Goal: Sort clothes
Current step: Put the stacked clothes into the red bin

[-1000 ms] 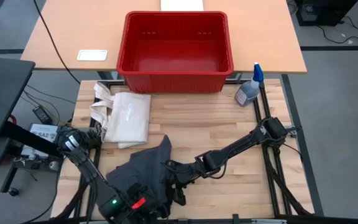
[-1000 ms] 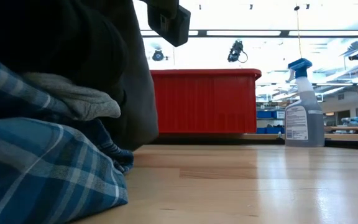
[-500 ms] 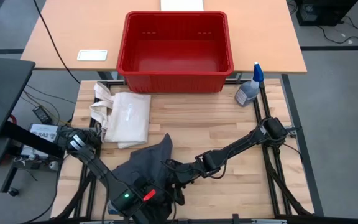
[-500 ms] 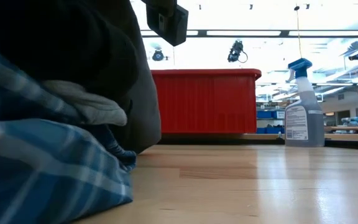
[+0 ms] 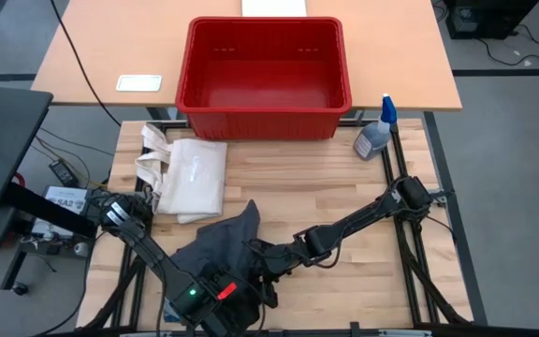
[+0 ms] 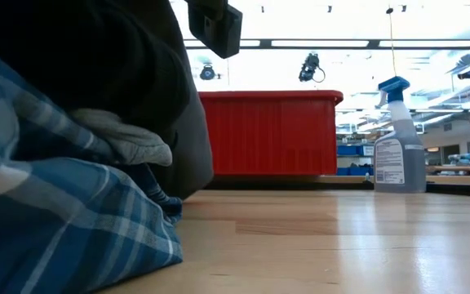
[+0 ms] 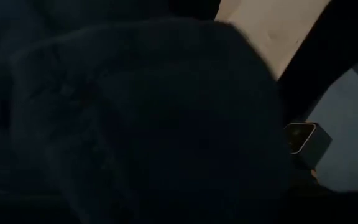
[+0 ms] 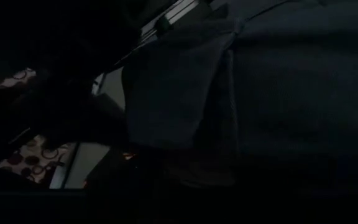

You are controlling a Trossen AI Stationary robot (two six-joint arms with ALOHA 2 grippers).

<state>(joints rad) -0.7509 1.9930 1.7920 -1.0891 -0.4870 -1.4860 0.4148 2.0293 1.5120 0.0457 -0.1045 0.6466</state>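
Observation:
The clothes lie in one heap at the table's near edge, left of the middle. On top is the dark grey cloth (image 5: 221,245), its peak pointing to the far side. In the low view the blue-and-white plaid cloth (image 6: 64,237) lies at the bottom of the heap, with a light grey fold (image 6: 125,139) and dark fabric (image 6: 80,57) above it. My left gripper (image 5: 215,304) is low over the heap's near side, and my right gripper (image 5: 262,271) is at its right side. Dark cloth fills both wrist views (image 7: 135,124) (image 8: 278,93) and hides the fingers.
A white tote bag (image 5: 190,176) lies flat at the table's far left. A spray bottle (image 5: 375,136) stands at the far right corner. A red bin (image 5: 265,75) and a white card (image 5: 138,82) sit on the other table beyond. Bare wood (image 5: 344,178) lies right of the heap.
My left arm has moved away from the near edge toward the table's far side, into the heap. In the low view the plaid cloth has bulged and spread toward the right, and the light grey fold has shifted with it.

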